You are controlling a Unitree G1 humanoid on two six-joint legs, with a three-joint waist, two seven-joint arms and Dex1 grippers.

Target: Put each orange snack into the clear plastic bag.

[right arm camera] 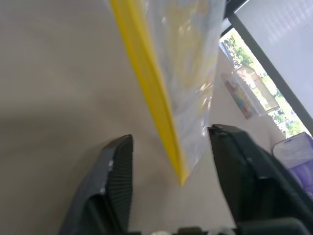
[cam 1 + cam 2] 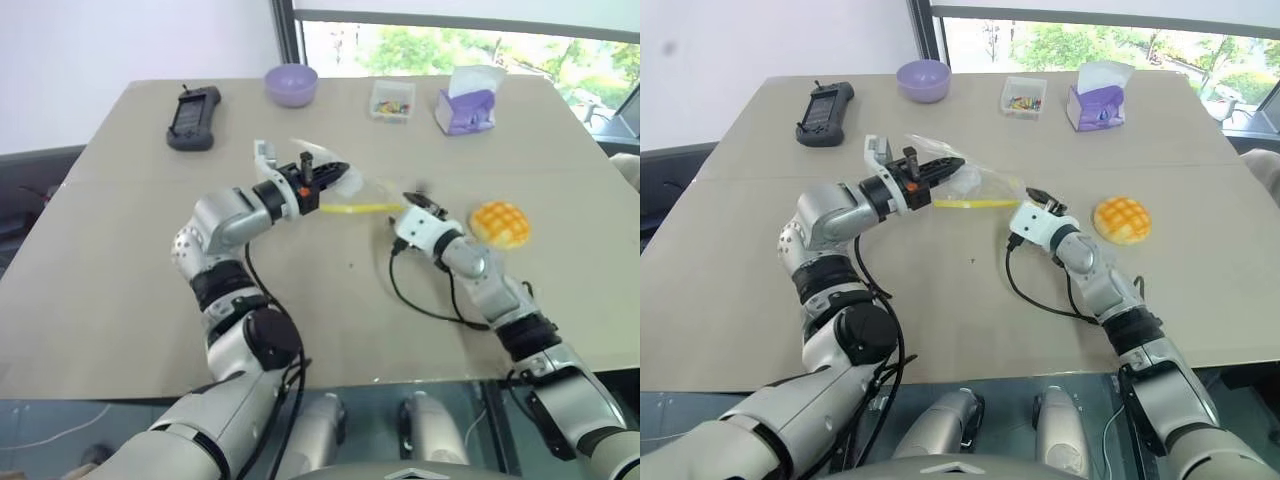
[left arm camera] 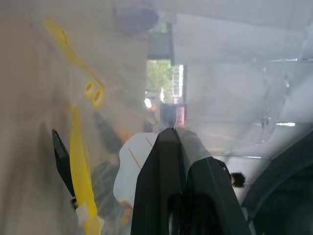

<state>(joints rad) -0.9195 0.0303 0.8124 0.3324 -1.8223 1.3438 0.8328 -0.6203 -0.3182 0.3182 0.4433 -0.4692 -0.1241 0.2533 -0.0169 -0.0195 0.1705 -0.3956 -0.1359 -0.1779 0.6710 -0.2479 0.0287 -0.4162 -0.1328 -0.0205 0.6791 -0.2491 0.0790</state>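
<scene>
Left gripper (image 2: 958,163) is pinched together on the flat clear plastic zip bag with a yellow sealing strip (image 2: 985,187), holding it lifted above the beige table (image 2: 940,290). Right gripper (image 1: 171,161) has fingers apart, straddling the bag's yellow-strip corner without touching. Round orange-yellow grid-topped bun (image 2: 1122,219) sits on table just right of the right gripper.

The bag (image 2: 985,185) was thin, see-through plastic, shiny and crinkly, with a smooth yellow strip (image 1: 146,83). The table (image 2: 120,280) looked flat, dull and smooth. The bun (image 2: 1122,219) had a bumpy, slightly shiny top.
</scene>
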